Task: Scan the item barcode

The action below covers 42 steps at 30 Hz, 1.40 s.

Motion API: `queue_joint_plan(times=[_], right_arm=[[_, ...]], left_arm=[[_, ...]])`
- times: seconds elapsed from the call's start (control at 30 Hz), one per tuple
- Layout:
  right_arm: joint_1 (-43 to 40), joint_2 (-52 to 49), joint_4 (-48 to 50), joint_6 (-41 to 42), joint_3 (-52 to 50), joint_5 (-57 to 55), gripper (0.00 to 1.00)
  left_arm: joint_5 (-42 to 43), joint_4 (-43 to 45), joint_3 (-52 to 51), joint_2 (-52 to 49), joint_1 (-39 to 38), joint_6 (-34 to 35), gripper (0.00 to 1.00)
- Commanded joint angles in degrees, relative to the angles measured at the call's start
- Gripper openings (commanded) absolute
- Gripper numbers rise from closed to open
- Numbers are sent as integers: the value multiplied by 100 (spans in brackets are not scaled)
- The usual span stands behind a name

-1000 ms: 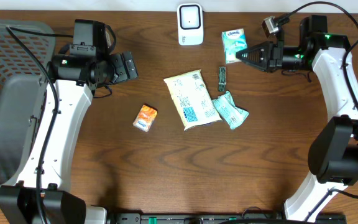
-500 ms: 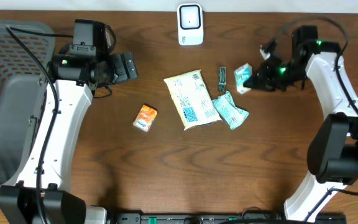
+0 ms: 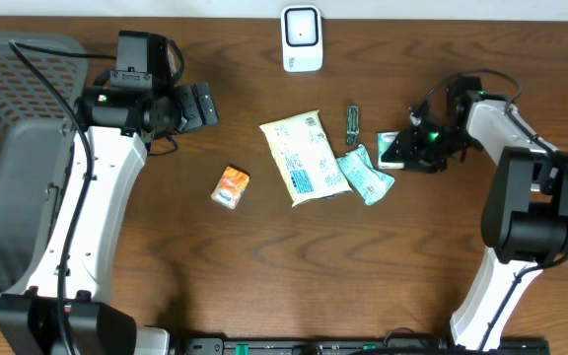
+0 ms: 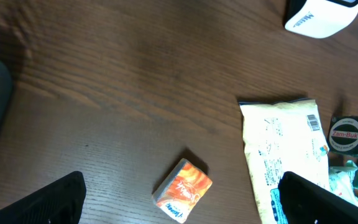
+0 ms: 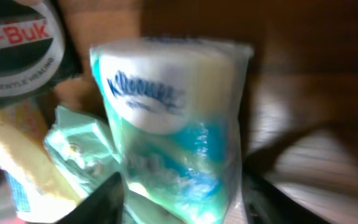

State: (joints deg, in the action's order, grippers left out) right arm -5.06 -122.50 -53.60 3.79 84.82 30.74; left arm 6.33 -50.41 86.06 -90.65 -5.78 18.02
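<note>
Right gripper [image 5: 182,202]: fingers [image 5: 101,202] apart, flanking the white-and-teal plastic Kleenex tissue pack [image 5: 176,124] lying between them; pressing it or not, I cannot tell. Just beyond, dark green Zam-Buk box [image 5: 14,56]. Far off, white barcode scanner [image 3: 302,39].

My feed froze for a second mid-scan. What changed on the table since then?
The right gripper carried the Kleenex pack from beside the scanner down to the table, next to the green packet. Its fingers flank the pack, but whether it has let go is unclear. The left gripper, orange packet and yellow pouch stayed put.
</note>
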Motion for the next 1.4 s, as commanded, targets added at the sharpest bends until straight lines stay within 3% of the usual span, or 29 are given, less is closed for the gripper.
queue_joint_plan(times=[0.0,0.07,0.27,0.67,0.83,0.93,1.2,1.37], right_arm=[[-52,-35,-190,221,210,-745,62],[-52,-33,-341,332,299,-798,63],[44,-35,-647,846,319,-813,36],[278,-37,52,1587,79,-1099,30],[444,-42,553,1742,-275,-1626,16],[463,-42,798,1735,-476,-1742,1],[345,-7,743,1399,-483,-1443,1],[85,118,754,-11,-459,774,1]], left_arm=[[52,-13,42,-37,4,-15,98],[52,-13,42,-37,4,-15,98],[52,-13,42,-37,4,-15,98],[52,-13,42,-37,4,-15,98],[52,-13,42,-37,4,-13,98],[52,-13,42,-37,4,-15,98],[52,-13,42,-37,4,-13,98],[52,-13,42,-37,4,-15,98]])
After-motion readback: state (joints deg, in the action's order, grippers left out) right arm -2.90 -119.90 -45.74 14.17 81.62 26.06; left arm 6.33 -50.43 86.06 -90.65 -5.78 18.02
